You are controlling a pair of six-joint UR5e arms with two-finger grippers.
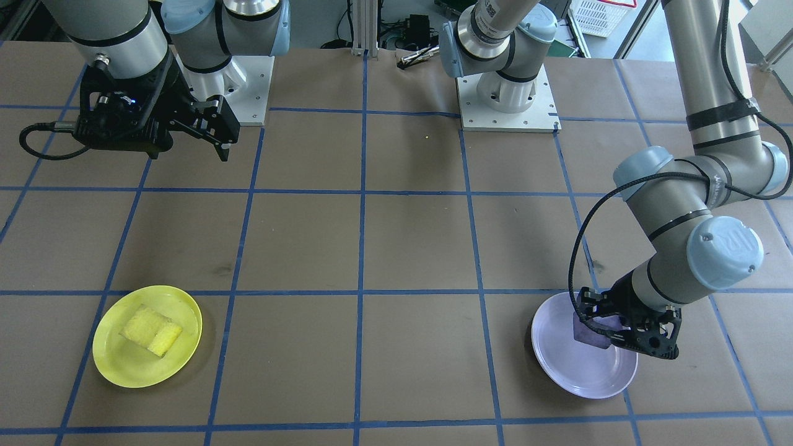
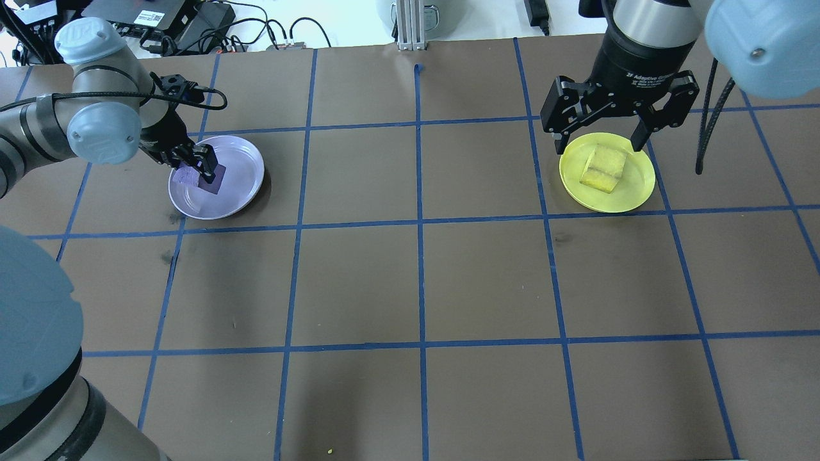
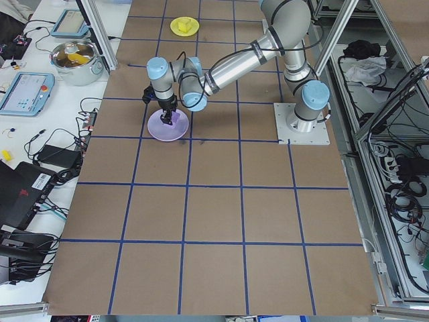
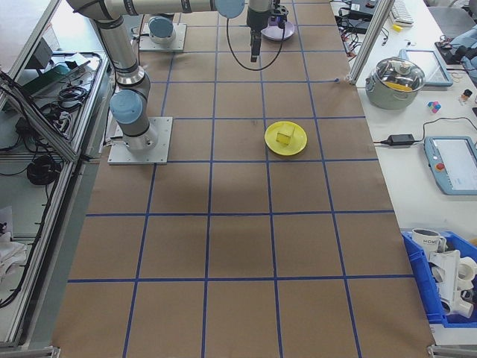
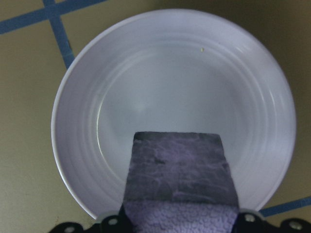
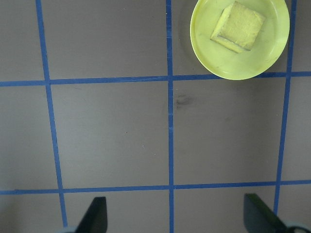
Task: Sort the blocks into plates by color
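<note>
Robotics lab: 2 UR5e arms [image 3: 234, 64], taped-grid table [image 3: 214, 201], teach pendants [image 3: 23, 90].

At lower left of the front-facing view, a bright yellow plate [image 1: 108, 359] carries a paler, mottled yellow block [image 1: 152, 330]. At lower right, a pale lavender plate [image 1: 576, 371] shows a glossy sheen, and over it sits a darker purple block [image 1: 587, 333] with a rough matte face. The table [image 1: 396, 248] is flat brown, crossed by a grid of blue tape lines [image 1: 361, 248]. Both grippers are black.
</note>
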